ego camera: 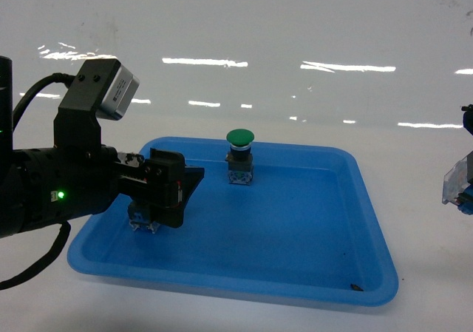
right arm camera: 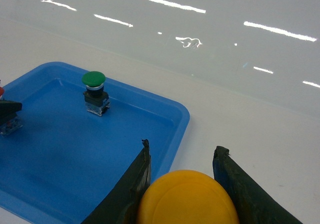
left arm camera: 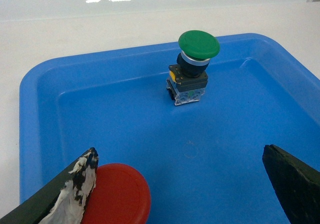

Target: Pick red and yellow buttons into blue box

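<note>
1. Left gripper [left arm camera: 180, 184]: jaws spread, red mushroom-capped plastic push-button [left arm camera: 116, 193] against the left jaw, ungrasped.
2. Right gripper [right arm camera: 182, 176]: clamped on yellow mushroom-capped button [right arm camera: 187, 198].
3. Blue tray in view; next, close on red.

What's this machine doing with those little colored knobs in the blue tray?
It is gathering push-buttons. Its left hand is down in the shallow blue tray, open around the red button. The right hand, off to the tray's side, grips the yellow button. A green button stands upright in the tray, untouched. No box is in view.
</note>
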Controlling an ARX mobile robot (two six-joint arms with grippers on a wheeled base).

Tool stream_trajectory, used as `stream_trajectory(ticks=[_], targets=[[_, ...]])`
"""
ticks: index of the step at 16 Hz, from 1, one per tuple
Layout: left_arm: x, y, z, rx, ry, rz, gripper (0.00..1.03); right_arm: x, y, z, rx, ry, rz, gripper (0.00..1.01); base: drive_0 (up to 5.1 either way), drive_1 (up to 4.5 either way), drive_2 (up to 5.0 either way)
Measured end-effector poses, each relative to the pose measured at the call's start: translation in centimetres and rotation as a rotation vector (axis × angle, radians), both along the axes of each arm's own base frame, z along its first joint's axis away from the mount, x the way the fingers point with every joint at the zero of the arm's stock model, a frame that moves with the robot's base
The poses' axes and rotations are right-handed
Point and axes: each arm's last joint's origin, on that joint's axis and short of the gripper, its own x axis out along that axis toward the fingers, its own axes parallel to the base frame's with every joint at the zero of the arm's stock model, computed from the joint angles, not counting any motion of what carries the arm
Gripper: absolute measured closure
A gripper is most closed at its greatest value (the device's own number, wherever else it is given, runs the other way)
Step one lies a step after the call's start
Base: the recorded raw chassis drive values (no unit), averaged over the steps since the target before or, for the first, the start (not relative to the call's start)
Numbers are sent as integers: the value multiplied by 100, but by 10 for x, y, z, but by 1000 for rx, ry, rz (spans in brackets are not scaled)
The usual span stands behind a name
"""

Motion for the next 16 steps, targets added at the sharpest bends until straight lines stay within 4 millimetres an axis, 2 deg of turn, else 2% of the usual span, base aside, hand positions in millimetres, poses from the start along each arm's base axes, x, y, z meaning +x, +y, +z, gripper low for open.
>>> stream_trajectory(ticks=[3,7,11,16], targets=[[-8,3,6,-22,15,7,5,0,0,0,0,0,-1,68,0,0,0],[-11,4,28,-48,-53,8,5,0,0,0,0,0,0,68,0,0,0],[2,15,7,-16,8,44,5,0,0,0,-1,0,-1,68,0,0,0],[12,20,0,3,21,53,5,0,0,0,0,0,-1,69,0,0,0]])
